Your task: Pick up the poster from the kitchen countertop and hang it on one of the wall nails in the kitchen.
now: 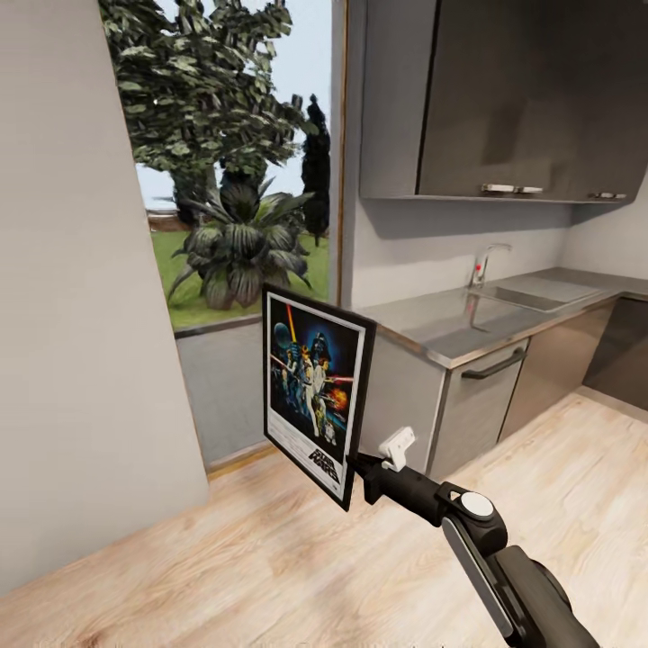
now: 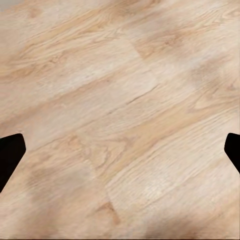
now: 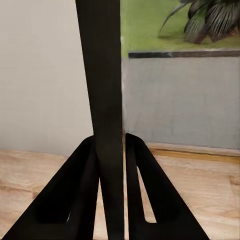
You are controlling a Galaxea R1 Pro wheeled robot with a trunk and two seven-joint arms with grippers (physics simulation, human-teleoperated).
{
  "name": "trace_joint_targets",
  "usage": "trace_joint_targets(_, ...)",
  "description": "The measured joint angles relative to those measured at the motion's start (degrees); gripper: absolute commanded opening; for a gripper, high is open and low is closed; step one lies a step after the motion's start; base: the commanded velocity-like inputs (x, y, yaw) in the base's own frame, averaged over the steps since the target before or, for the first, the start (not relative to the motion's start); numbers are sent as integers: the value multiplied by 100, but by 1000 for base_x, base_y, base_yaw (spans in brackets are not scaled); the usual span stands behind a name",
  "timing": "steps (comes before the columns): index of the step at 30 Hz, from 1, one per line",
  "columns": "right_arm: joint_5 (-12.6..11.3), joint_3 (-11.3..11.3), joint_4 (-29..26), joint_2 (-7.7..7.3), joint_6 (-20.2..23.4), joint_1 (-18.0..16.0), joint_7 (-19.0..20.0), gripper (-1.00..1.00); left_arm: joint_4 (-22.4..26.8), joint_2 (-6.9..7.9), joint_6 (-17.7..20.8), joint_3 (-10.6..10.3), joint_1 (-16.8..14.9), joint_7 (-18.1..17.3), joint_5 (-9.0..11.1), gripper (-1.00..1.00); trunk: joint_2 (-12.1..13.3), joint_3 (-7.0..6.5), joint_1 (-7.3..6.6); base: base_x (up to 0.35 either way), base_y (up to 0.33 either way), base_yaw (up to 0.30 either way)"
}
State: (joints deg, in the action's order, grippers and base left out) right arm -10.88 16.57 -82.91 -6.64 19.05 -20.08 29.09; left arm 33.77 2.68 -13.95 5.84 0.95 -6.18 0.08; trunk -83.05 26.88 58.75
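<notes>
My right gripper (image 1: pixel 357 468) clamps the right edge of the black-framed Star Wars poster (image 1: pixel 313 389), upright above the pale wooden floor (image 1: pixel 270 558), left of the glossy grey countertop (image 1: pixel 450 324). The frame runs between my fingertips. My left gripper (image 2: pixel 120 150) hangs spread, fingers (image 2: pixel 10 155) cut off at the frame edges.

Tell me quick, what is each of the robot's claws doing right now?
Left gripper: open, empty, above the wooden floor.
Right gripper: closed on the poster, held upright by its right edge.
</notes>
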Motion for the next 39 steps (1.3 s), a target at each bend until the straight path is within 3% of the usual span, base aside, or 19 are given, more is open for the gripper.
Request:
trace_joint_targets(16, 0, 0, -2, 0, 0, 0, 1, -100, 0, 0, -4, 0, 0, 0, 0, 100, 0, 0, 0, -302, 0, 96)
trace_joint_targets(31, 1, 4, -8, 0, 0, 0, 0, -100, 1, 0, 0, 4, 0, 0, 0, 100, 0, 0, -3, -25, 0, 286)
trace_joint_targets(39, -1, -3, -8, 0, 8, 0, 8, -100, 0, 0, 0, 9, 0, 0, -1, 100, 0, 0, -3, 0, 0, 66)
